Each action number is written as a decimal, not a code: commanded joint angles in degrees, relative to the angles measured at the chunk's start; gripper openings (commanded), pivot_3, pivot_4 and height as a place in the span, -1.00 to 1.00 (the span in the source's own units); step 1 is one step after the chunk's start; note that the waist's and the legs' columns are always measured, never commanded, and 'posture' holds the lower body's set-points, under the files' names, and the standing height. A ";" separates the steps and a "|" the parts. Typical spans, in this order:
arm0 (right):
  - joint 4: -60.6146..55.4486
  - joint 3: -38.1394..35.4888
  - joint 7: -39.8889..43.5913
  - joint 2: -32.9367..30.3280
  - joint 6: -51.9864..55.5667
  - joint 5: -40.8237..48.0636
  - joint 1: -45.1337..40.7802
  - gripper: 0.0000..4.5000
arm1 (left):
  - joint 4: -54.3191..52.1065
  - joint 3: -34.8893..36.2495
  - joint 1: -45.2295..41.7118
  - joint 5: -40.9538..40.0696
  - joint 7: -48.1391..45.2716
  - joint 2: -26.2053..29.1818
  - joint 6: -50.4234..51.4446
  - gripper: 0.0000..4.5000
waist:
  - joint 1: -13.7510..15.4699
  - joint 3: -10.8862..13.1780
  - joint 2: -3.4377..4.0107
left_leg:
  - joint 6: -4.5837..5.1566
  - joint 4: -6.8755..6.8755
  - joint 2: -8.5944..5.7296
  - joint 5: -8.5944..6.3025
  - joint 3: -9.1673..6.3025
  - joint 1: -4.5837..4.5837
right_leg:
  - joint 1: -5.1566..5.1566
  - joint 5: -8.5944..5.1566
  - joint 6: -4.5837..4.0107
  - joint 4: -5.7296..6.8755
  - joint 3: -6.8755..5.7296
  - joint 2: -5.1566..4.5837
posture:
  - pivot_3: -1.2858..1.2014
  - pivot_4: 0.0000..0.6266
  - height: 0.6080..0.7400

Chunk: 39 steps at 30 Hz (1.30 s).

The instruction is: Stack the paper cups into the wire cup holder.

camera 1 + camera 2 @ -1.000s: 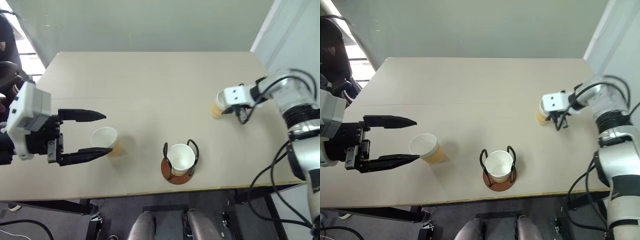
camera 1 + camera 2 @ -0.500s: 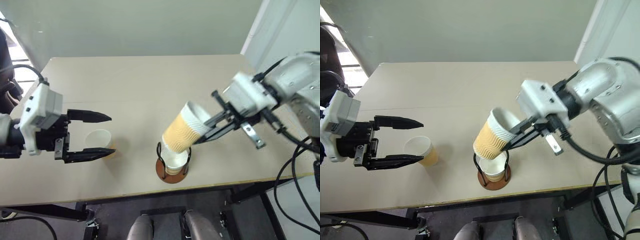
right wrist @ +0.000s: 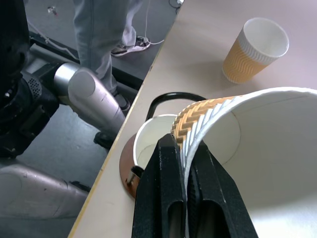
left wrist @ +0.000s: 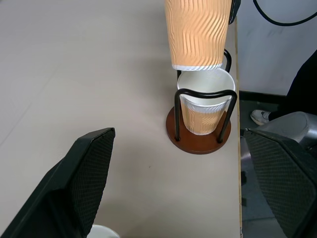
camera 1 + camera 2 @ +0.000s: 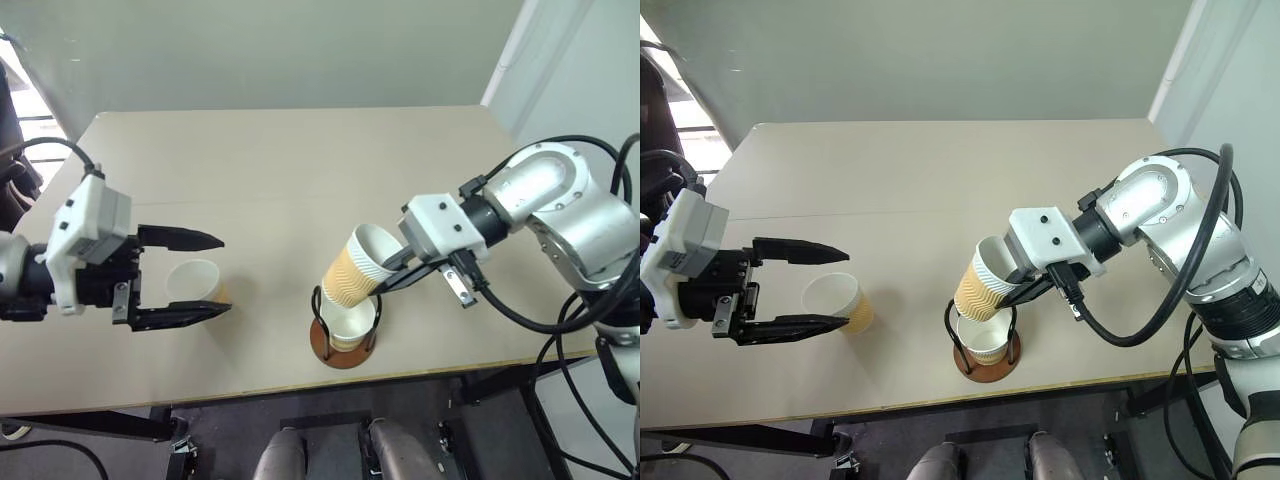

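My right gripper (image 5: 386,284) is shut on the rim of a tilted yellow-tan paper cup (image 5: 356,268), pinching its wall. The cup's bottom hangs just over the wire cup holder (image 5: 340,353), a reddish-brown disc with black wire loops near the table's front edge. A second paper cup (image 5: 351,318) stands upright inside the holder. The third paper cup (image 5: 196,280) stands on the table at the left. My left gripper (image 5: 226,275) is open, with one finger either side of that cup and above it. The left wrist view shows the held cup (image 4: 198,32) over the holder (image 4: 198,144).
The beige table (image 5: 300,170) stretches back to a grey wall. Its front edge (image 5: 300,385) runs close to the holder. A person's legs (image 3: 101,29) stand on the floor beyond the table edge in the right wrist view.
My right gripper has carried its cup from the table's far right to a spot over the holder, then lowered it closer to the cup inside. The left gripper has moved a little to the right.
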 commanded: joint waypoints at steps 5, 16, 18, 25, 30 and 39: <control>-1.38 -1.01 2.21 -0.31 -0.44 -0.88 0.97 -0.99 | -1.69 4.13 1.29 -0.17 0.30 0.41 0.42 1.00 | 0.00 0.00 0.00 | 0.00 0.03 0.00 0.00 0.03 0.00 | 0.01 0.00 0.00 0.02 0.01 0.00 | 0.03 -0.52 1.00; -3.68 -0.78 1.48 -0.07 -1.70 -2.92 2.86 -0.99 | -1.69 3.79 0.98 -0.15 0.49 0.73 0.30 1.00 | 0.00 0.00 0.00 | 0.00 0.08 0.00 0.00 0.03 0.05 | 0.02 0.00 0.00 0.11 0.02 0.01 | 0.03 -0.52 1.00; -3.62 -0.67 1.60 0.06 -2.29 -3.55 3.00 -0.99 | -1.64 3.69 0.91 -0.11 0.47 0.76 0.23 1.00 | 0.00 0.00 -0.01 | 0.00 0.08 0.00 0.00 0.04 0.05 | 0.02 0.00 0.00 0.11 0.02 0.01 | 0.03 -0.52 1.00; -3.65 -0.86 2.18 0.10 -3.09 -4.45 3.38 -0.58 | -1.75 3.43 0.82 -0.04 0.61 0.74 0.13 1.00 | 0.00 0.00 -0.01 | 0.00 0.08 0.00 0.00 0.03 0.05 | 0.02 0.00 0.00 0.11 0.02 0.01 | 0.03 -0.52 1.00; -3.44 -0.93 2.38 0.28 -3.53 -4.73 3.39 0.16 | -1.49 3.29 0.81 0.25 0.53 0.79 -0.11 1.00 | 0.00 0.00 -0.01 | 0.00 0.08 0.00 0.00 0.03 0.05 | 0.02 0.00 0.00 0.11 0.02 0.01 | 0.03 -0.52 1.00; 0.01 -3.21 1.75 0.42 -5.37 -5.57 2.03 0.99 | 0.19 3.40 1.78 3.52 -0.82 1.83 -1.22 1.00 | 0.00 0.00 -0.01 | 0.00 0.08 0.00 0.00 0.03 0.05 | 0.02 0.00 0.00 0.12 0.02 0.01 | 0.03 -0.52 1.00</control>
